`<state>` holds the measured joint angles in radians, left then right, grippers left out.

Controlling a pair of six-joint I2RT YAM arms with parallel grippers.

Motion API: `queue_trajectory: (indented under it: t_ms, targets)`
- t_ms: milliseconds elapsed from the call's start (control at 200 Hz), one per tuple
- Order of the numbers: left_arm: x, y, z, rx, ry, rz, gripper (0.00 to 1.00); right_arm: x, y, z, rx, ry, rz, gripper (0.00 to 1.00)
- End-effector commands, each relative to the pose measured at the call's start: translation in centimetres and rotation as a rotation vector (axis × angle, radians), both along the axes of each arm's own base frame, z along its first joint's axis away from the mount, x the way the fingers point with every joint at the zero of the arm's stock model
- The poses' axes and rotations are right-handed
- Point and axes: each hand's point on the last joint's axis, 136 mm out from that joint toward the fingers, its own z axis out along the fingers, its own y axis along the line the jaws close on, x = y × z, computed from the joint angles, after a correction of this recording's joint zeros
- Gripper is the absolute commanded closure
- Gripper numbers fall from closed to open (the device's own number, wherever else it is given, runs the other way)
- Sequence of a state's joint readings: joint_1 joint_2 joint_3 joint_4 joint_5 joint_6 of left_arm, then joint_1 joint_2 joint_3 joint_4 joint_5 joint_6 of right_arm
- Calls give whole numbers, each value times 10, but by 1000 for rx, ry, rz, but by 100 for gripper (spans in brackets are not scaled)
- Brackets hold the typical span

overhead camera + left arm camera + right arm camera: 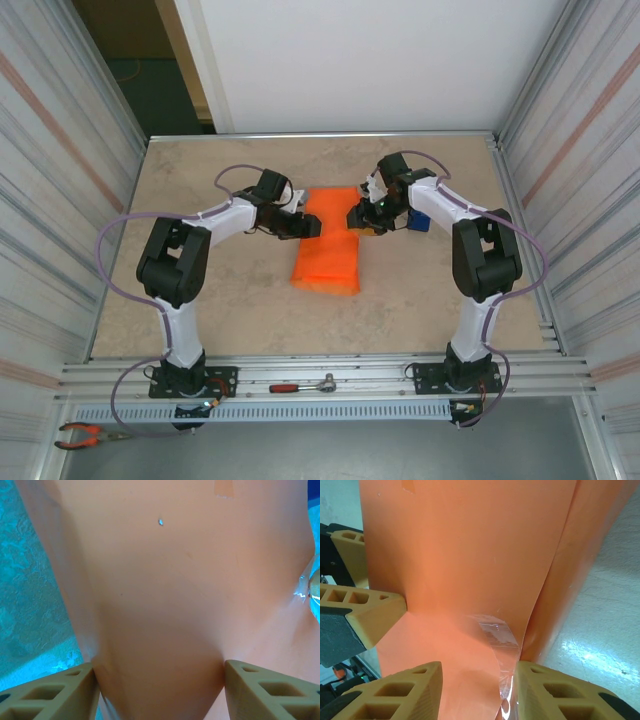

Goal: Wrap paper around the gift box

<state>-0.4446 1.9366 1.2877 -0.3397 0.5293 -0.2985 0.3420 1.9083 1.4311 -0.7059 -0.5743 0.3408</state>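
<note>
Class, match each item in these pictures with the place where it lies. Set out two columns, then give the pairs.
Items
1. bright orange paper sheet, folded into a bundle
2. red-handled metal hand tool
3. orange-handled pliers
4. small blue object

Places
A. near-left corner of the top view
B. close beside the right arm, on the near side
C. middle of the beige table
D. on the near metal rail, about midway along it

Pairs: 1-C; 2-D; 3-A; 4-B
</note>
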Motion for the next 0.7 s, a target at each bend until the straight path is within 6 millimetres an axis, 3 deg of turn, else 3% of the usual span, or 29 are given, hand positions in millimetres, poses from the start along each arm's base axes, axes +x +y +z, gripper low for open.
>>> queue_trajectory:
  t_ms: [0,691]
  targets:
    - [-38,28,-72,237,152,-8,37,4,-9,2,-61,-11,-36,56]
    - [-40,27,-75,246,157,-14,37,3,-14,-2,-115,-21,-46,46]
